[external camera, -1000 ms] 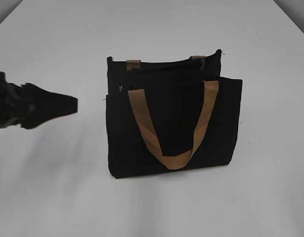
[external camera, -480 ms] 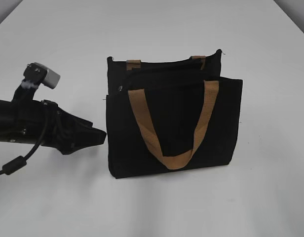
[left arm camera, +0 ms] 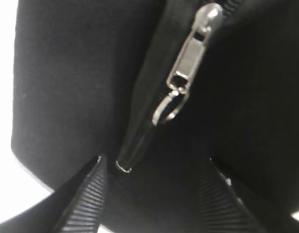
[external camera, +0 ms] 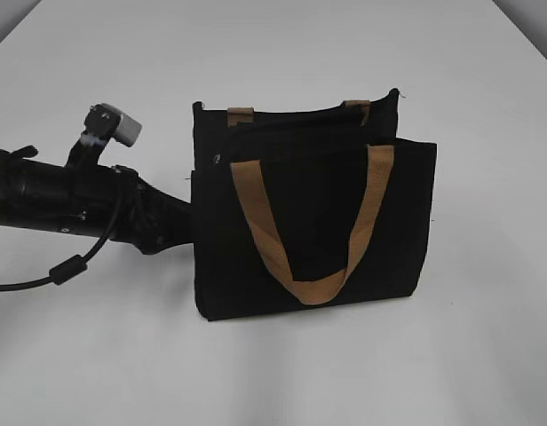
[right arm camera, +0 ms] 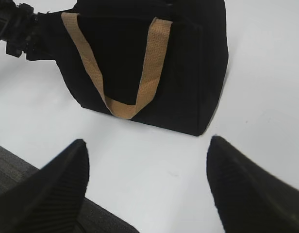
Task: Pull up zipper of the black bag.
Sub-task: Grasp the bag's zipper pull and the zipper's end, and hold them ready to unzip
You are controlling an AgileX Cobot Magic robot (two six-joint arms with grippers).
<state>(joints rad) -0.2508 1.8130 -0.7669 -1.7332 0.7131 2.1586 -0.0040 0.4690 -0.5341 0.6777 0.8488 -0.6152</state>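
Note:
The black bag [external camera: 313, 213] stands upright on the white table, with tan handles [external camera: 256, 222]; it also shows in the right wrist view [right arm camera: 198, 73]. The zipper's silvery pull [external camera: 218, 159] sits at the bag's left end. My left gripper [external camera: 186, 226] is against the bag's left side. In the left wrist view its jaws [left arm camera: 153, 162] are open, and the metal zipper pull [left arm camera: 188, 63] hangs just ahead of them, its ring end still beyond the fingertips. My right gripper [right arm camera: 147, 160] is open and empty, raised in front of the bag, and out of the exterior view.
The white table [external camera: 416, 373] surrounds the bag. The left arm and its cable [external camera: 69, 266] lie across the table's left side. A dark grey surface [right arm camera: 13, 170] shows at the lower left of the right wrist view.
The left arm has moved right across the table, from well left of the bag to its left end. The bag has not moved.

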